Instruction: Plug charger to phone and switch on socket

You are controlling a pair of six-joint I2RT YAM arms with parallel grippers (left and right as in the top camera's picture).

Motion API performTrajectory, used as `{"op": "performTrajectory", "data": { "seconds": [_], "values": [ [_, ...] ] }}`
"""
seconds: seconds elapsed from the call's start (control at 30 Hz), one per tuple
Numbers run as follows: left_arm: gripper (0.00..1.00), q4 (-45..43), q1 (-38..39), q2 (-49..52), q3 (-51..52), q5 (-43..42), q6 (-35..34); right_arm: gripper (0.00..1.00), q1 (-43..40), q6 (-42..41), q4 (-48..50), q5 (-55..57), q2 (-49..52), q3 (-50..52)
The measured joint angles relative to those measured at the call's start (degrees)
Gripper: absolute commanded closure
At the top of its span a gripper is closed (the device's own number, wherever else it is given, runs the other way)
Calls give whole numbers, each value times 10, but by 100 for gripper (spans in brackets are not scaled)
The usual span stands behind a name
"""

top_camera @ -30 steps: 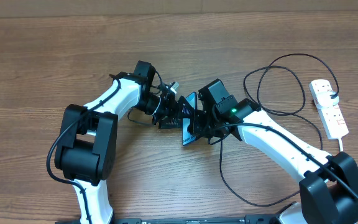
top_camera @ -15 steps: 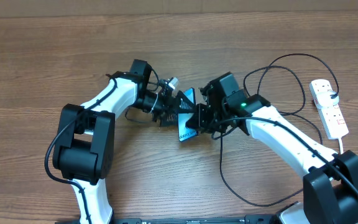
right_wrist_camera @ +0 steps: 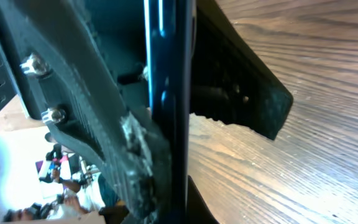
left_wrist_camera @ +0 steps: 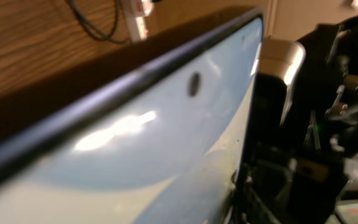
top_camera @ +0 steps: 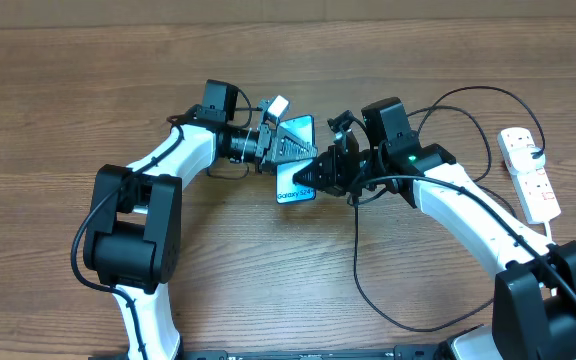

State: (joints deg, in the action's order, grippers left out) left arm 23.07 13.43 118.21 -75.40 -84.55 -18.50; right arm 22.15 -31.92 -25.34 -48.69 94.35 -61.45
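Slim phone, light-blue screen, dark rim. The right gripper pinches its edge; whether the left gripper grips is unclear.

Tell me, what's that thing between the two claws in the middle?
The phone, its light blue screen visible, sits between the left claw and the right claw, which is clamped on its edge. The overhead view shows this best.

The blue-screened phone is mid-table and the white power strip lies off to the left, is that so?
No: the overhead view shows the power strip lying off to the right. The blue-screened phone is indeed mid-table.
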Motion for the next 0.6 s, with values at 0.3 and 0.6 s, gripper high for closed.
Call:
{"op": "performTrajectory", "data": {
  "seconds": [0.3,0.6],
  "values": [
    [77,-15,-3,0,0,-34,-21,96,0,-11,5,-15,-3,0],
    [96,-19,-5,0,0,-38,-21,96,4,-11,6,7,-7,0]
  ]
}}
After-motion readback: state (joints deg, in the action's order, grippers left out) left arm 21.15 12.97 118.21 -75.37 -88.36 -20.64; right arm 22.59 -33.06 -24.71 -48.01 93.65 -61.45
